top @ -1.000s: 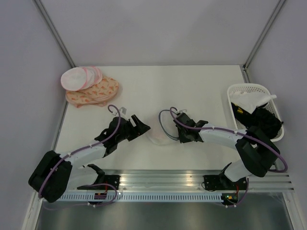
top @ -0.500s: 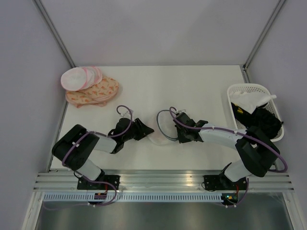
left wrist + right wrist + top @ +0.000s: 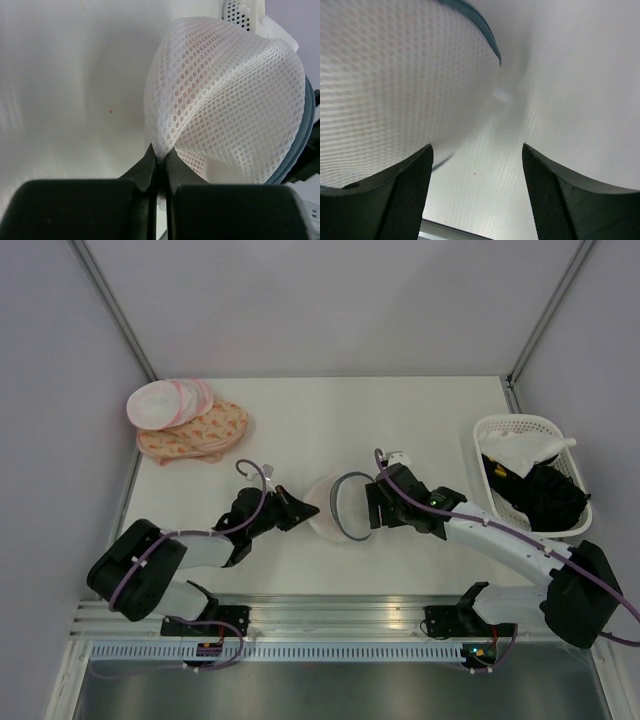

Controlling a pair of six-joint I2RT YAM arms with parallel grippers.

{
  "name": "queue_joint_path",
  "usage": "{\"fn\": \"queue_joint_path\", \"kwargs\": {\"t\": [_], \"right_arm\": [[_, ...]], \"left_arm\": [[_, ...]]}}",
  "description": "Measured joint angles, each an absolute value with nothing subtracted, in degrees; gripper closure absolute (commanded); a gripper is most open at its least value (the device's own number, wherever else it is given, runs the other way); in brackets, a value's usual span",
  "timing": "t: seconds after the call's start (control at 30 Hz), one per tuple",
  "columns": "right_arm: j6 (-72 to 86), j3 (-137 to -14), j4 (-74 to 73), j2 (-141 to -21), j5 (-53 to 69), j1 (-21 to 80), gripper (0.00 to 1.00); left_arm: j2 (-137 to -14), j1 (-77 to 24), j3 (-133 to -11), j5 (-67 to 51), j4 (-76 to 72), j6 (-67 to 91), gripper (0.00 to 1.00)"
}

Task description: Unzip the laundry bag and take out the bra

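Note:
The laundry bag (image 3: 335, 508), white mesh with a grey-blue zipper rim, lies mid-table between the two arms, one half raised. My left gripper (image 3: 300, 512) is shut on a fold of its mesh at the left edge; in the left wrist view the fingertips (image 3: 160, 152) pinch the netting and the bag (image 3: 230, 100) bulges above them. A faint pink tint of the bra (image 3: 185, 90) shows through the mesh. My right gripper (image 3: 372, 508) stands open just right of the rim. In its wrist view, the gripper (image 3: 477, 165) holds nothing, with the bag (image 3: 395, 85) upper left.
A white basket (image 3: 500, 425) with a white cloth and black garments stands at the right edge. Stacked white rounds with pink edges (image 3: 160, 403) and an orange-patterned cloth (image 3: 200, 435) lie at the back left. A metal rail (image 3: 340, 615) runs along the near edge.
My left gripper moved right to the bag and shut on its mesh. My right gripper let go of the bag's rim and opened, staying beside the rim while its arm swung out to the right.

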State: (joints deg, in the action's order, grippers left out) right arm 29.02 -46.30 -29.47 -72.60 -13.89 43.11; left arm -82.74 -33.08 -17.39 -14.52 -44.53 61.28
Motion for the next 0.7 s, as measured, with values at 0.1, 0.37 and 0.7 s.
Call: {"fn": "queue_joint_path", "kwargs": {"t": [0.1,0.37,0.7], "right_arm": [[28.4,-51.3,-32.9,-68.8,-14.0,44.4,0.09],[28.3,-59.4,-35.9,-68.2,-15.5,54.0,0.02],[32.6,-65.8,-38.3,-84.3,-25.1,61.2,0.02]], "left_arm": [[-76.8,-33.1,-17.7,-13.5,-38.7,60.0,0.98],[-70.4,-35.0,-20.3,-9.7,-24.3,57.1,0.98],[-67.9,-36.5,-21.2,-6.6,-16.8,56.3,0.98]]}}
